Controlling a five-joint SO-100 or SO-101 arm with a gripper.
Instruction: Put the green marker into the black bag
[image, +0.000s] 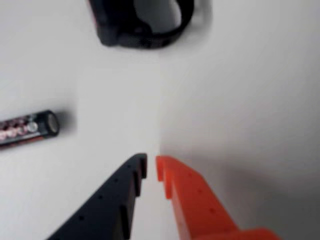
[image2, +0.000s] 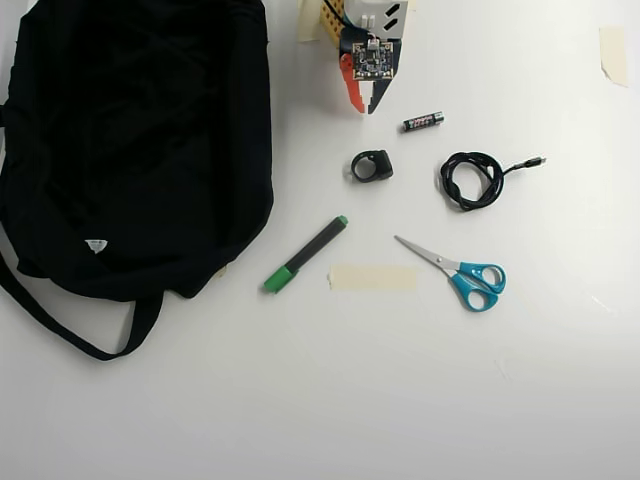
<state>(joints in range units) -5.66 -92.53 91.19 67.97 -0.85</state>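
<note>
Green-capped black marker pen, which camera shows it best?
The overhead view. There the slim black marker with the green cap lies whole and unobstructed on the white table, right of the big black fabric bag. The wrist view does not show it at all.

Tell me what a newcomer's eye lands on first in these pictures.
The big black bag fills the overhead view's upper left, dwarfing everything. Right of it lies the green marker on white table, with blue-handled scissors further right. In the wrist view, the black-and-orange claw stands out, nearly closed.
</note>
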